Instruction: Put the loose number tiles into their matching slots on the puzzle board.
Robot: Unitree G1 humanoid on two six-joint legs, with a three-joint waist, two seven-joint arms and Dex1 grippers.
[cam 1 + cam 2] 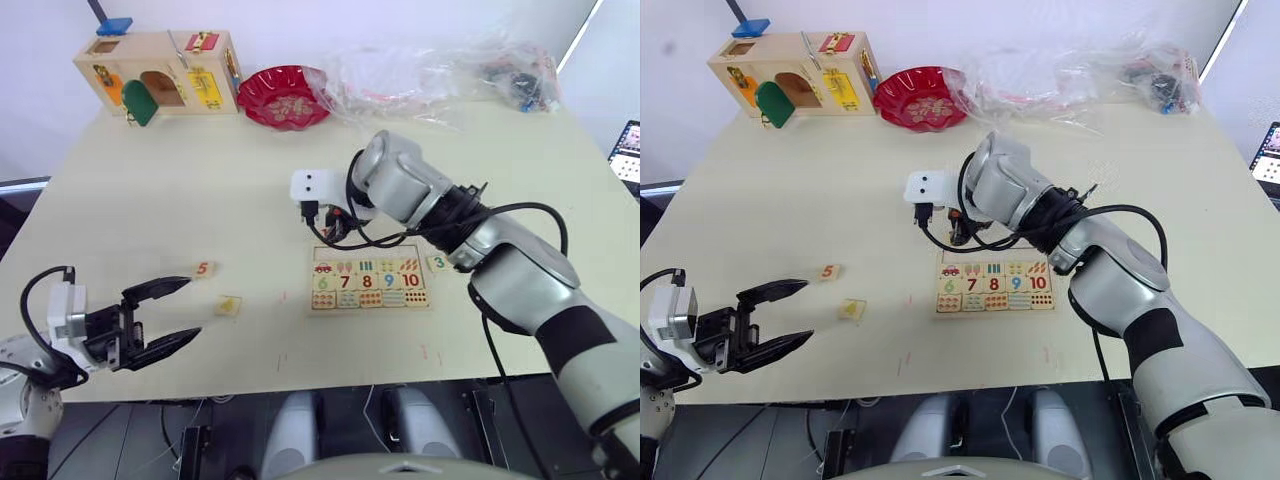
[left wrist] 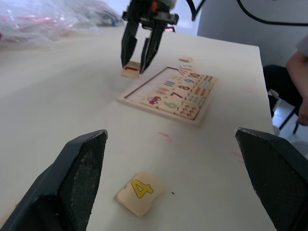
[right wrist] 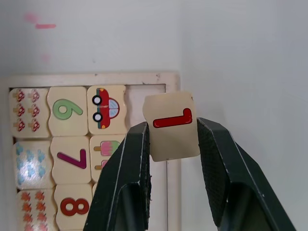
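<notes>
One tile, the red 1 (image 3: 171,126), sits between the narrow right jaws (image 3: 172,139), just outside the puzzle board (image 3: 91,79), probably for its empty slot. Wide left jaws (image 1: 160,317) wait near the yellow 4 (image 2: 140,191).

A broad pale cream table (image 1: 200,180) fills most of the frame under soft, even light. Behind its far edge, along the top of the frame, stands a plain white wall (image 1: 300,25). At the upper right a bright slanted strip (image 1: 580,35) cuts the wall. Below the table's near edge the floor (image 1: 230,440) looks dark.
</notes>
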